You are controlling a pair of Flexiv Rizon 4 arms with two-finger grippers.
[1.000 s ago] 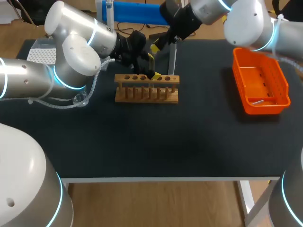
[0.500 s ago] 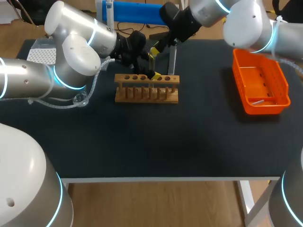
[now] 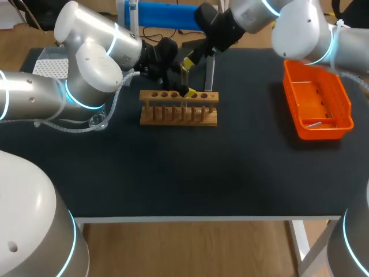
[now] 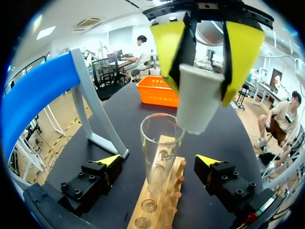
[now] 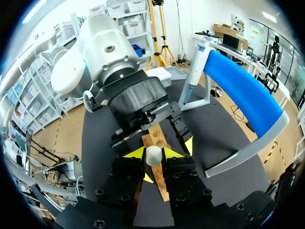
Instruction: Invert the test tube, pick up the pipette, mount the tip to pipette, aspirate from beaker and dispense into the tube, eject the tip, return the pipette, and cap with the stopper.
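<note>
Hanging right at the open mouth of the glass tube (image 4: pixel 159 148), the white stopper (image 4: pixel 200 100) is pinched in your right jaws, one yellow tip on each side, and it is a bit tilted. Its lower end sits by the tube's rim, but you can't tell if it touches. In the right wrist view you see the stopper held the same way, with the rack below it.

The tube stands upright in the wooden rack (image 3: pixel 179 109). Your left jaws are wide, one tip on each side of the tube low down, and both are clear of the glass.

Your left arm (image 3: pixel 86 63) comes in over the bench (image 3: pixel 230 167) to the rack's far side. Your right arm (image 3: pixel 259 14) reaches in from the far right corner. A blue stand (image 3: pixel 155 12) sits behind the rack. A small clear beaker (image 3: pixel 97 121) is on the bench left of the rack, under your left arm. The orange basket (image 3: pixel 317 104) is well apart on the right, with a small pale piece lying in it.
</note>
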